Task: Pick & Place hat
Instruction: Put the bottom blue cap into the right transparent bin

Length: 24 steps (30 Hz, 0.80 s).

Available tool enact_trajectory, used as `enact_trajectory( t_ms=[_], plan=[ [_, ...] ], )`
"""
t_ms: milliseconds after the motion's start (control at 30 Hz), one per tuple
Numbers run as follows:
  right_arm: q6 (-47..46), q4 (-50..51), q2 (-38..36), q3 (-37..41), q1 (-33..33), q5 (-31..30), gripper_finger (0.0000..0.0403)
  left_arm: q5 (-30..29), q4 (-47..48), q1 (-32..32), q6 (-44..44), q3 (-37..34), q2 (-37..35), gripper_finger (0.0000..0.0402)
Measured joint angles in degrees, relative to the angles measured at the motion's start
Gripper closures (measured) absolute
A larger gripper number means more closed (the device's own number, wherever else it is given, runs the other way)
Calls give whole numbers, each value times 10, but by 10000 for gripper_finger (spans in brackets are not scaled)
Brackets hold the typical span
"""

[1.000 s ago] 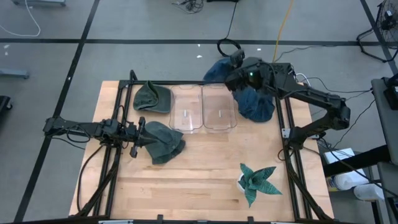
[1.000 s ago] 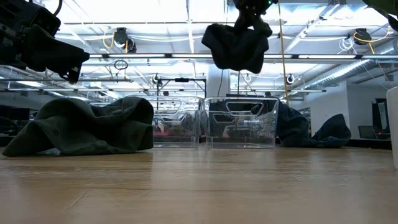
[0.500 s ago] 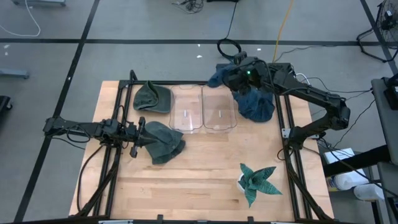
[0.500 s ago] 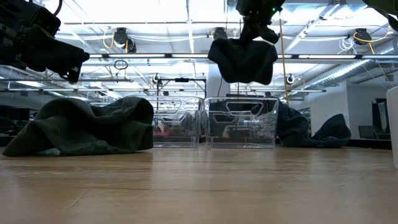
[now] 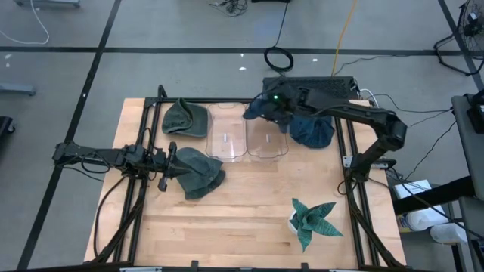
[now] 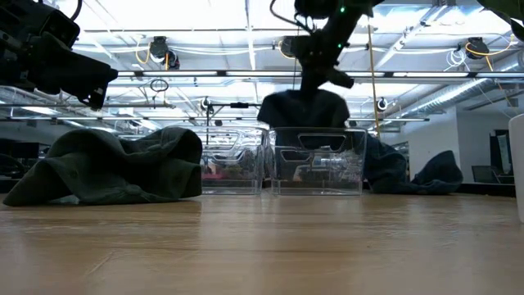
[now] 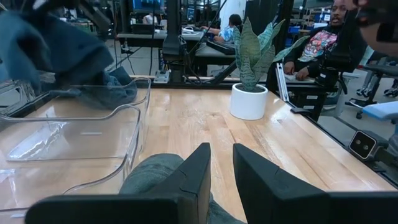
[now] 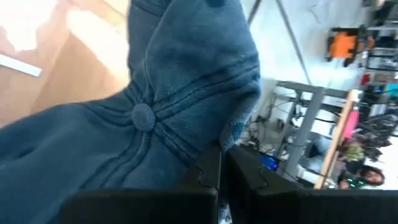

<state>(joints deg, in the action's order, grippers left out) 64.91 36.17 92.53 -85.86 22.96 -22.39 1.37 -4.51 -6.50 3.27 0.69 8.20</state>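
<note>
My right gripper [image 5: 275,101] is shut on a blue hat [image 5: 260,110] above the far rim of the right clear bin [image 5: 266,142]. In the low view the blue hat [image 6: 304,111] hangs just at the bin's top edge [image 6: 315,131]. One more blue hat lies right of the bins. My left gripper [image 5: 174,165] hovers over a green hat [image 5: 200,172] lying on the table, its fingers a narrow gap apart [image 7: 222,152]. A second green hat [image 5: 185,118] lies left of the left clear bin [image 5: 226,137]. My right gripper [image 8: 221,157] pinches the blue hat's crown cloth [image 8: 198,144] between its two fingers, off to one side of the top button [image 8: 143,116]. The fingers come from above. The hat hangs below them, lifted off the table, its lower edge level with the bin's rim.
A potted plant [image 5: 311,219] stands near the table's right near corner. Black frame rails [image 5: 349,162] run along the table's left and right sides. Bare wood [image 5: 227,219] lies between the green hat and the plant. People sit at desks beyond the table [image 7: 323,43].
My right gripper has carried the blue hat mostly down. The hat, which hung high above the bins, now hangs at the right bin's rim. The left arm has kept still.
</note>
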Motion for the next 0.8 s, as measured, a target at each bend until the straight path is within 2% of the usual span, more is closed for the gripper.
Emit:
enact_trajectory(
  t_ms=[367,800],
  plan=[
    [-18,2,42,5,2,2,403,0,0,0,0,0,0,325],
    [75,-91,42,109,-20,2,403,0,0,0,0,0,0,325]
  ],
)
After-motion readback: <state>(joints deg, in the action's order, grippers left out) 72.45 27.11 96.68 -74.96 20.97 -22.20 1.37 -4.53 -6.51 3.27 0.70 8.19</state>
